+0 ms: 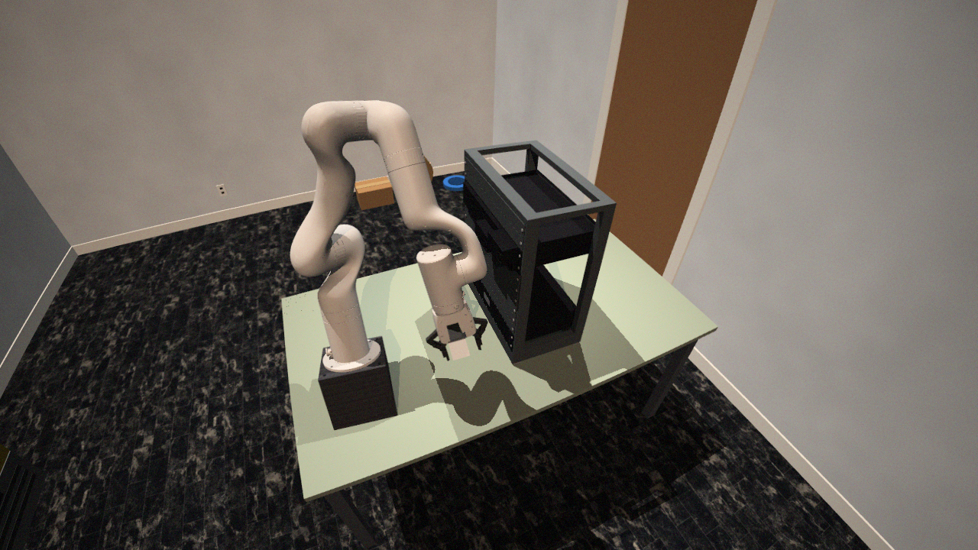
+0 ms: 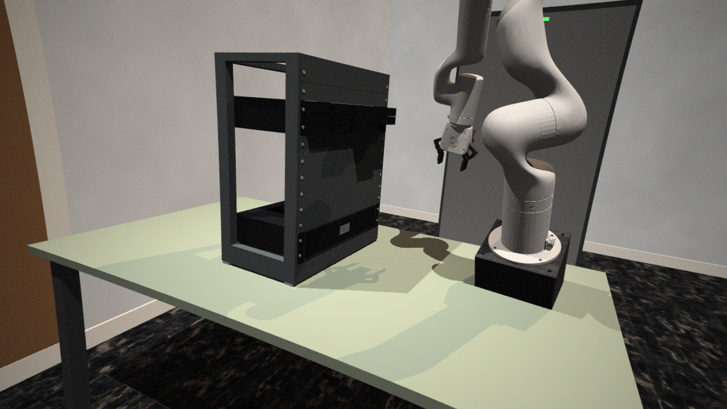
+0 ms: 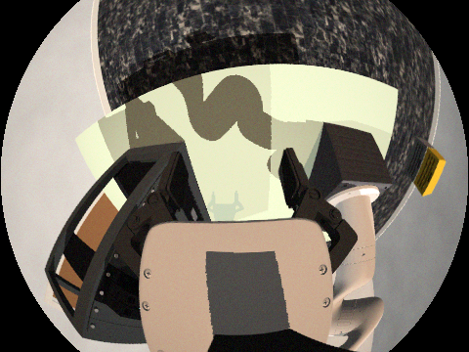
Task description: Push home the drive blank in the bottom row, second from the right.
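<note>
Dark rack (image 2: 292, 167) on green table (image 2: 386, 325); hand (image 2: 452, 155) wide open, empty, well apart.

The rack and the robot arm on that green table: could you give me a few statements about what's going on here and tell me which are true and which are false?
1. The gripper is open and holds nothing. True.
2. The gripper is pressing against the front of the rack. False: it hangs in the air between the rack and the arm's base, touching neither.
3. The rack stands upright on the table. True.
4. The rack's top is covered by a solid lid. False: it is an open frame.
5. The gripper points down toward the table. True.
</note>
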`<action>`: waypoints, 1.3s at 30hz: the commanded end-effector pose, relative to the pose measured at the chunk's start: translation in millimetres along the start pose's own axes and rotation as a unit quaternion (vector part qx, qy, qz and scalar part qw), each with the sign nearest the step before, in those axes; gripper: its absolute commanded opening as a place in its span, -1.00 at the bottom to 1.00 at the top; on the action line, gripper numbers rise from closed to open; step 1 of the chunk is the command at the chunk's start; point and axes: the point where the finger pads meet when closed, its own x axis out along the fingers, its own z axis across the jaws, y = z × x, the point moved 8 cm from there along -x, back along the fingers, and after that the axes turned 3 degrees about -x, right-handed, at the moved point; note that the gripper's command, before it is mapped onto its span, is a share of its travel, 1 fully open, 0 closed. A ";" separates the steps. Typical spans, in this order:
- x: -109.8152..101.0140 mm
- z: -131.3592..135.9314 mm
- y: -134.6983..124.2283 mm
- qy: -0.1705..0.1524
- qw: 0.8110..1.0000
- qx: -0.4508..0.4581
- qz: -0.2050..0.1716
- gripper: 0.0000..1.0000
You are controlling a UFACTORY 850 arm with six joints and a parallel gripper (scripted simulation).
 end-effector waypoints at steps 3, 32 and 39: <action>-0.5 -0.6 0.6 0.001 1.000 0.000 0.001 1.00; -3.4 0.9 -2.9 0.010 1.000 0.001 -0.002 1.00; -8.4 3.1 -8.7 0.027 1.000 0.002 -0.006 1.00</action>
